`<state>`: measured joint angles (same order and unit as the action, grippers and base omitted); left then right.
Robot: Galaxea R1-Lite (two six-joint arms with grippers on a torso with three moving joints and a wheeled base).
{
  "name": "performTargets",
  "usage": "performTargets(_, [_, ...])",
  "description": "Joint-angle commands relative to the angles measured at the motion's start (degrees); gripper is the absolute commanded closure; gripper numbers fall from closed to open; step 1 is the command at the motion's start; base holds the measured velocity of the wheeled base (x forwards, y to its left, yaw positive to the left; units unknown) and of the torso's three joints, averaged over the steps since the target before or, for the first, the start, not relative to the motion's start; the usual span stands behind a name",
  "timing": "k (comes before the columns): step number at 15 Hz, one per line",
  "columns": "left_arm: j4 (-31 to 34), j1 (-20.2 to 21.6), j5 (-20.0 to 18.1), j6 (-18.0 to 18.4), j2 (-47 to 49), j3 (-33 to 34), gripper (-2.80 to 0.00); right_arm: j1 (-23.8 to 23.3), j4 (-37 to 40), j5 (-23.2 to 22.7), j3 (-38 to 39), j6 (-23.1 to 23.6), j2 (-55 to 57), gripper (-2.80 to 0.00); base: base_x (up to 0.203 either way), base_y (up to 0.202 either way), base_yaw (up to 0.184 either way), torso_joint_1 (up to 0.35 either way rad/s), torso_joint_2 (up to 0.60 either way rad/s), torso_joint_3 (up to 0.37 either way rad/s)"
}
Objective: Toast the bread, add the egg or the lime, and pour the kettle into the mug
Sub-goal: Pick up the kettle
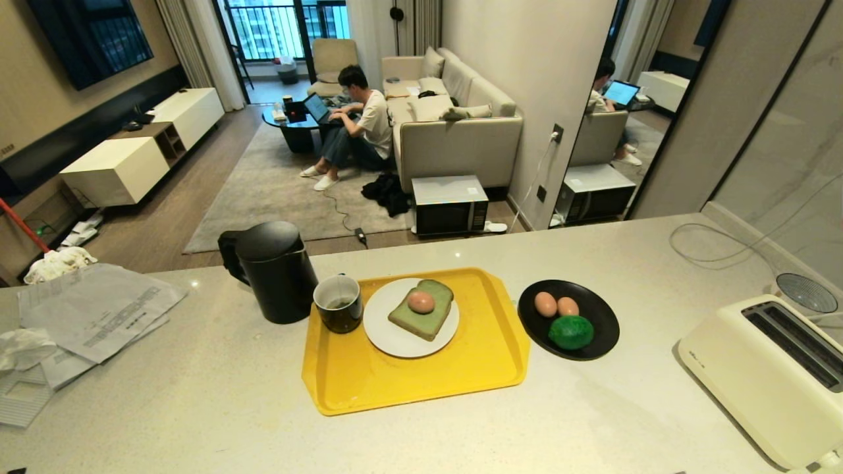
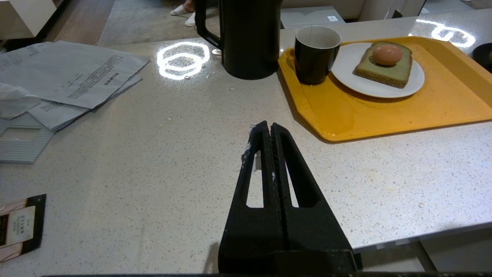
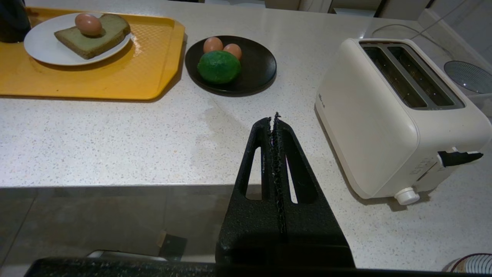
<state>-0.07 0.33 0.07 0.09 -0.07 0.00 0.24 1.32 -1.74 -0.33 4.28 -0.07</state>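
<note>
The green bread [image 1: 421, 311] lies on a white plate [image 1: 395, 336] on the yellow tray [image 1: 408, 382], with one egg [image 1: 421, 302] resting on top of it. The dark mug [image 1: 338, 303] stands on the tray's left corner, beside the black kettle [image 1: 270, 270]. Two more eggs [image 1: 545, 304] and the lime [image 1: 570, 332] sit on a black plate [image 1: 599, 316]. The white toaster [image 1: 770, 375] stands at the right. My left gripper [image 2: 268, 127] is shut and empty near the counter's front, short of the tray. My right gripper [image 3: 273, 120] is shut and empty, left of the toaster [image 3: 392, 111].
Loose papers [image 1: 92, 316] lie at the counter's left end. A cable [image 1: 718, 250] and a small round dish [image 1: 806, 292] are behind the toaster. Beyond the counter a person sits on the floor by a sofa with a laptop.
</note>
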Motion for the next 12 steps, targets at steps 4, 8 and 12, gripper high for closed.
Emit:
performTargets(4, [0.0, 0.0, 0.0, 0.0, 0.0, 0.0, 0.0, 0.0, 0.0, 0.2, 0.0, -0.1, 0.1, 0.0, 0.0, 0.0, 0.0, -0.04, 0.09, 0.035])
performTargets(8, [0.0, 0.0, 0.0, 0.0, 0.0, 0.0, 0.0, 0.0, 0.0, 0.2, 0.0, -0.1, 0.1, 0.0, 0.0, 0.0, 0.0, -0.063, 0.13, 0.063])
performTargets(12, [0.0, 0.0, 0.0, 0.0, 0.0, 0.0, 0.0, 0.0, 0.0, 0.2, 0.0, -0.1, 0.1, 0.0, 0.0, 0.0, 0.0, -0.059, 0.12, 0.063])
